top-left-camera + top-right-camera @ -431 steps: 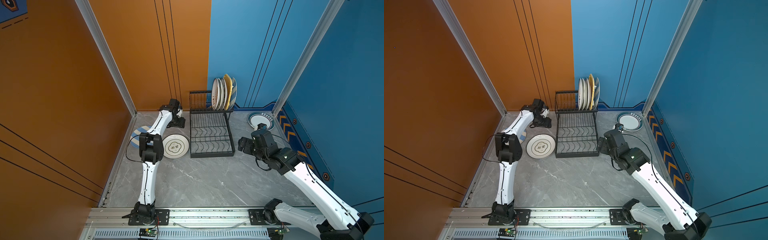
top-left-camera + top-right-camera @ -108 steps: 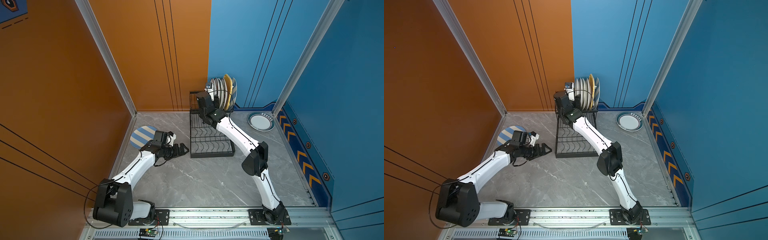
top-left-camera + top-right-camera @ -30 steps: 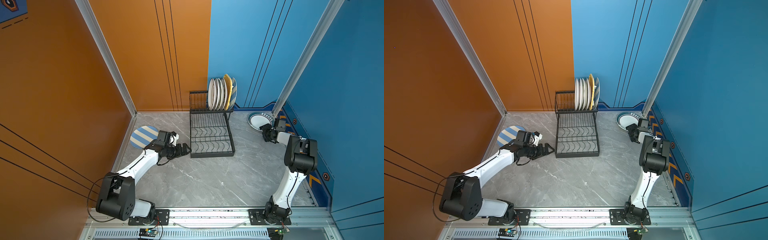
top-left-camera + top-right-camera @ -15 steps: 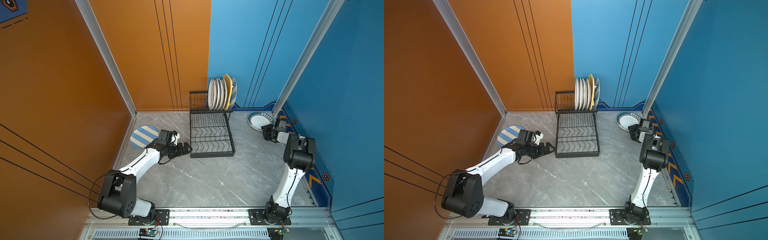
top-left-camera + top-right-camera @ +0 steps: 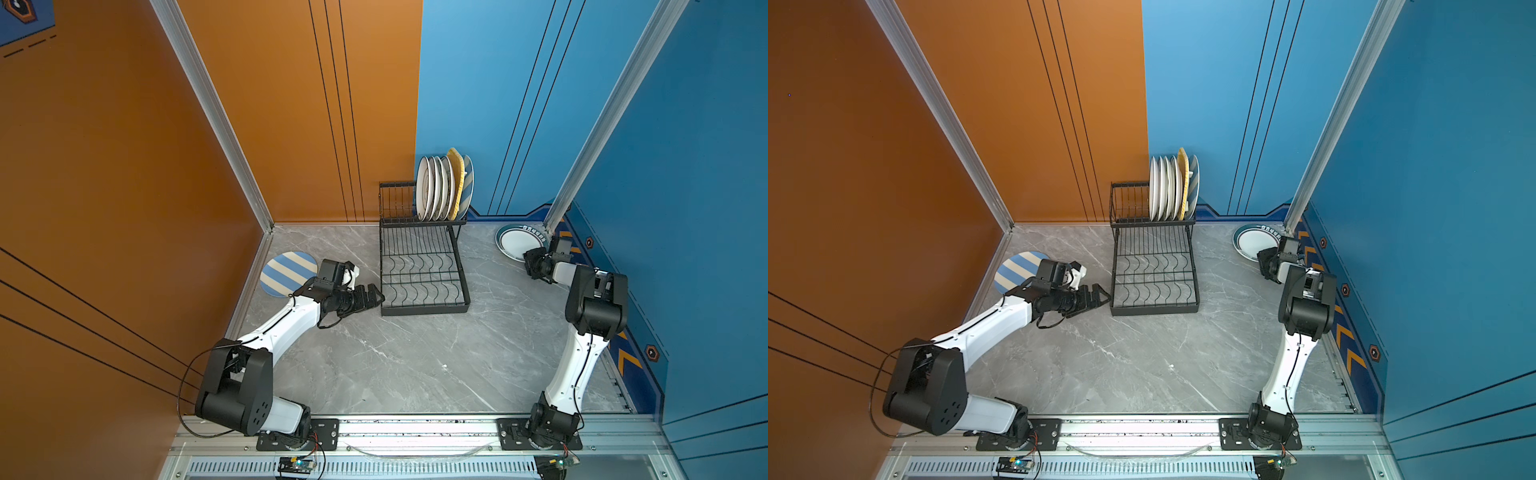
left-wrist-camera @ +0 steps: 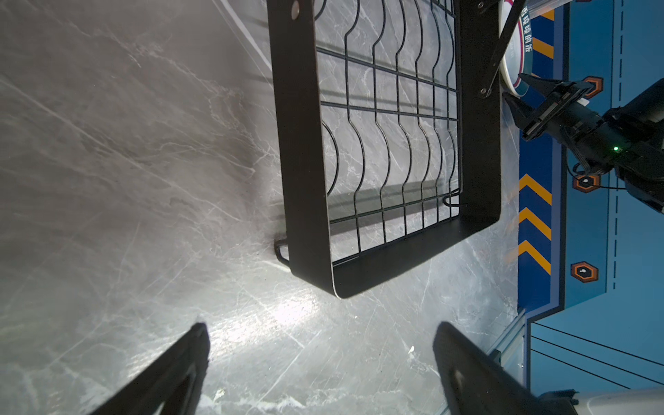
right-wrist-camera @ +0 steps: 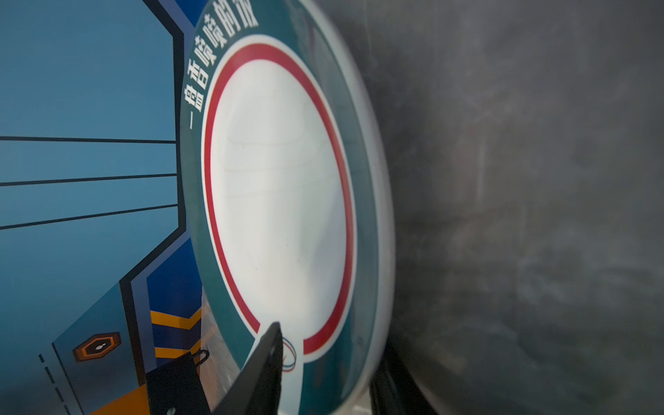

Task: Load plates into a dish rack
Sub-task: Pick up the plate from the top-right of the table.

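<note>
On the grey marbled surface [image 5: 415, 365], far right, the right claw [image 7: 323, 345] straddles the teal-rimmed white round plate [image 7: 276, 187] at its edge, grip unconfirmed, presumably for transfer to the black wire dish rack [image 5: 424, 308]; left claw [image 6: 321, 325] wide, empty.

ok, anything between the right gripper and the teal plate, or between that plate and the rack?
Nothing visible. The right gripper straddles the teal-rimmed plate at its near rim, one finger over its face. Bare table runs from there to the dish rack, whose upper slots beside the stacked plates are free.
</note>
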You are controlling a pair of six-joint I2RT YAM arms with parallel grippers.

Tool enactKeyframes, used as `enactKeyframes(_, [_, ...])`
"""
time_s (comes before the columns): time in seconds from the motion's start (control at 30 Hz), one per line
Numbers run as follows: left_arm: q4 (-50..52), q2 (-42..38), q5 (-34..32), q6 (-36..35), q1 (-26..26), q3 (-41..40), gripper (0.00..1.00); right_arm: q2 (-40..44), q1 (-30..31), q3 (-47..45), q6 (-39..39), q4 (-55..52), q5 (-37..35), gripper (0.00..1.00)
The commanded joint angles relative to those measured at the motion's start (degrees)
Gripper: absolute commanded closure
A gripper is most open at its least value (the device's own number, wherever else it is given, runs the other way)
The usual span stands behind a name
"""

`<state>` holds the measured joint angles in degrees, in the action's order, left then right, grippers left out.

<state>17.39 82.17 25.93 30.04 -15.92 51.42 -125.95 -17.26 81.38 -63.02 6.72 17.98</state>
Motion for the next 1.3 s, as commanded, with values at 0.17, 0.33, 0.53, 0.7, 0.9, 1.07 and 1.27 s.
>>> enactKeyframes(0.17, [-0.4, 0.1, -1.3, 0.5, -0.6, 0.6, 0.02, -1.9, 0.1, 2.2, -1.2, -2.1, -0.8, 0.69])
enactKeyframes(0.33, [-0.4, 0.2, -1.2, 0.6, -0.6, 0.6, 0.02, -2.4, 0.2, 2.7, -1.8, -2.2, -1.0, 0.73])
enactKeyframes(0.53, [-0.5, 0.2, -1.2, 0.6, -0.6, 0.6, 0.02, -2.3, 0.1, 2.8, -2.3, -2.7, -1.1, 0.82])
enactKeyframes(0.7, [-0.6, 0.1, -1.1, 0.5, -0.6, 0.3, 0.02, -1.9, 0.0, 2.3, -2.6, -2.5, -1.1, 0.92])
enactKeyframes(0.9, [-0.6, 0.2, -0.8, 0.4, -0.6, 0.4, 0.02, -0.5, -0.1, 0.7, -3.4, -1.4, -0.9, 1.00])
enactKeyframes(1.07, [-0.6, 0.1, -0.3, 0.1, -0.4, 0.6, 0.02, 2.2, -0.3, -1.7, -3.4, -0.6, 0.1, 1.00])
enactKeyframes(1.27, [-0.5, 0.4, 0.4, -0.6, -0.1, 1.0, 0.02, 6.7, -0.1, -6.0, -3.4, 0.9, 1.4, 1.00])
